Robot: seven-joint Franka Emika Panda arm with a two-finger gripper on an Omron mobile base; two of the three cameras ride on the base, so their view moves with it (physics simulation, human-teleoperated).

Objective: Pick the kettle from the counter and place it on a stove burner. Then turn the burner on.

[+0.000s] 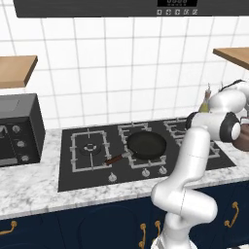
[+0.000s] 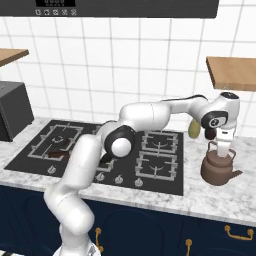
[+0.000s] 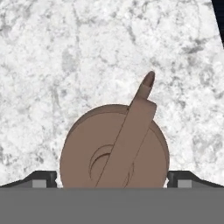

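Note:
The small brown kettle (image 2: 219, 169) stands upright on the marbled counter (image 2: 210, 199), just right of the black cooktop. My gripper (image 2: 223, 149) hangs straight above it, pointing down at its arched handle. The hand view looks down on the kettle (image 3: 87, 148), its handle running across the lid and its spout pointing away over the counter (image 3: 65, 65). The gripper (image 3: 112, 179) is open, with one fingertip (image 3: 41, 178) on each side of the kettle's handle and nothing held. The nearest stove burner (image 2: 156, 164) is free. A sliver of the kettle (image 1: 241, 142) shows behind my arm.
A black frying pan (image 1: 146, 145) with a reddish handle sits on the middle burner. Silver knobs (image 1: 146, 172) line the cooktop's front edge. A yellow bottle (image 2: 194, 129) stands behind the kettle by the tiled wall. A dark toaster oven (image 1: 17, 129) is far left, and a wooden shelf (image 2: 232, 72) hangs above the kettle.

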